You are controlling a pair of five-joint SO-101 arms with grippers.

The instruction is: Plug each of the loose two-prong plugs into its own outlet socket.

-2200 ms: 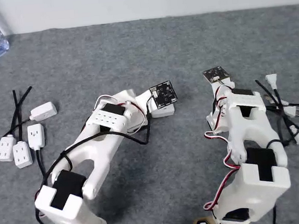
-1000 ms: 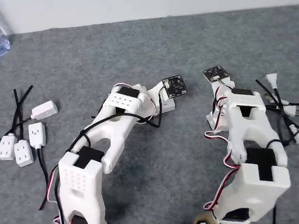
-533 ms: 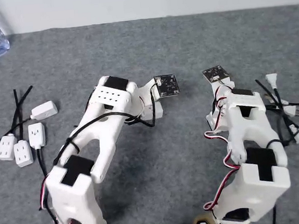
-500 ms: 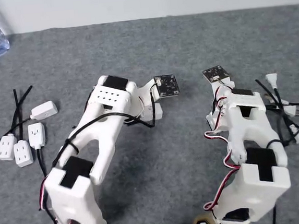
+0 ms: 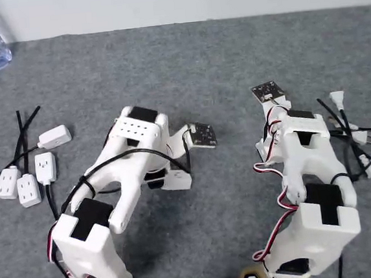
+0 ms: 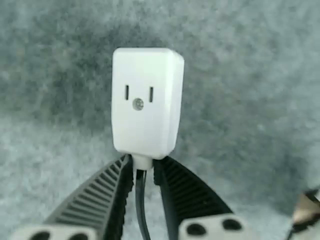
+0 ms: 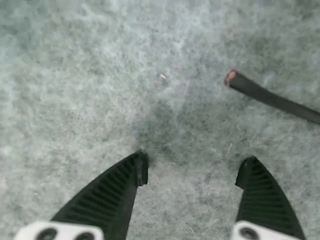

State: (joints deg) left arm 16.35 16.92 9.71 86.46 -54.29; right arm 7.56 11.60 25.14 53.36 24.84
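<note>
Socket [image 6: 146, 102] hangs off your left gripper [image 6: 142, 162] by its cord neck, could twist loose; right gripper [image 7: 195, 162] gapes wide, empty.

High view: fixed above and behind the left arm [image 5: 128, 157] and right arm [image 5: 311, 160], looking down and forward over the grey mat [image 5: 231, 63] up to the wall [image 5: 193, 2]. Left wrist view: very close, looking past the left gripper [image 6: 142, 162] at a socket [image 6: 147, 100], with the same mat behind. Right wrist view: also close, facing down on that mat past the right gripper [image 7: 194, 162].
</note>
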